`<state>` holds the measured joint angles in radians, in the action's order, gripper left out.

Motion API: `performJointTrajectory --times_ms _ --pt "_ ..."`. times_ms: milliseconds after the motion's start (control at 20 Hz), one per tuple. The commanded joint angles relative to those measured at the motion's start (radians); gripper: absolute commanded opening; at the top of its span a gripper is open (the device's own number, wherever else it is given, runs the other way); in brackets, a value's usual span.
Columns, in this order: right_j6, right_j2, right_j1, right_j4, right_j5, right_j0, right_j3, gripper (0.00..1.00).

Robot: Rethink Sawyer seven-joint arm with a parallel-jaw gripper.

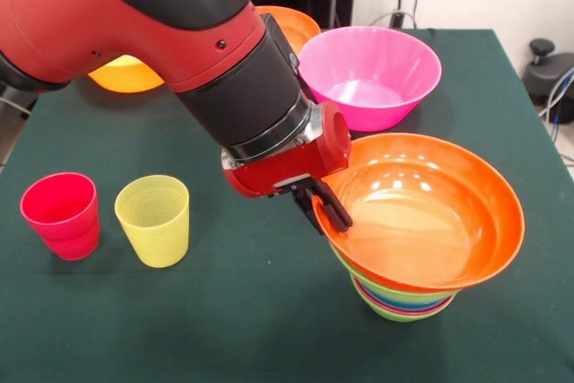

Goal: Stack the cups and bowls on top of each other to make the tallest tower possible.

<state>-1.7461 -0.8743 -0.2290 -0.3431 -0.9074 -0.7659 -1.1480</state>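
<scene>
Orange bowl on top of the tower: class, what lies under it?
Under the orange bowl show nested rims, green, blue, red and light green, of the tower. The bowls' insides are covered.

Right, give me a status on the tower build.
Done: the tower has several bowls nested, with the large orange bowl on top. In hand: the pincer is at that bowl's rim. Left: the pink bowl, two orange bowls behind the arm, the red cup and yellow cup.
</scene>
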Motion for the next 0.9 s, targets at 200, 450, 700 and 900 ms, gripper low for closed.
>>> performJointTrajectory --times_ms 200,450,700,900 --pt "0.315 0.01 -0.014 -0.053 -0.101 0.001 0.048 0.0" --pt "0.298 0.01 -0.02 -0.048 -0.097 0.002 0.029 0.0" --pt "0.28 0.015 -0.03 -0.047 -0.094 0.002 0.007 0.0" --pt "0.266 0.018 -0.043 -0.045 -0.094 -0.005 -0.019 0.0"
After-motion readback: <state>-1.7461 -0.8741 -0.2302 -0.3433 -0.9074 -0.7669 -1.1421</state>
